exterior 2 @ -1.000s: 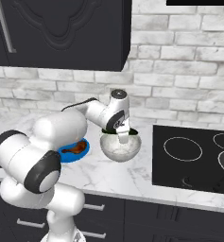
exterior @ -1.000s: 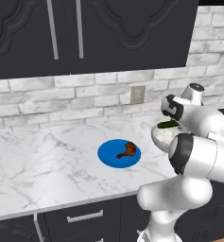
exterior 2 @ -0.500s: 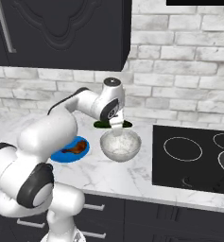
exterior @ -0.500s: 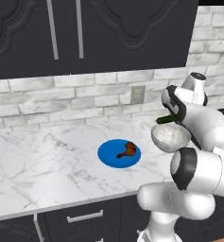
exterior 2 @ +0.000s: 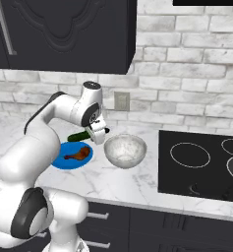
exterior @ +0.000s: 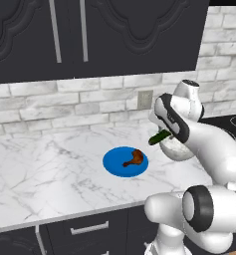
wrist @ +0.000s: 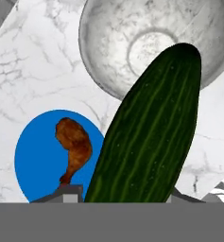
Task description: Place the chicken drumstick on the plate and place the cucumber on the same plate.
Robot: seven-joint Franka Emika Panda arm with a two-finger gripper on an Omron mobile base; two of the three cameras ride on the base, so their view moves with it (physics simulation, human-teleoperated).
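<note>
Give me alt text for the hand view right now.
A dark green cucumber held in the gripper dominates the foreground, above a white marble counter. Behind it lie a blue plate carrying a chicken drumstick and a grey-white marbled bowl.

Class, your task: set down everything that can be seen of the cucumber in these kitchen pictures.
The cucumber is slim, dark green and faintly striped lengthwise, a straight cylinder with rounded ends and a glossy skin. It is whole and off the counter, carried in the gripper, which is shut on it near its middle. It lies roughly level, its ends sticking out sideways, above the marble counter between the blue plate and the grey-white bowl. Nothing else touches it.
</note>
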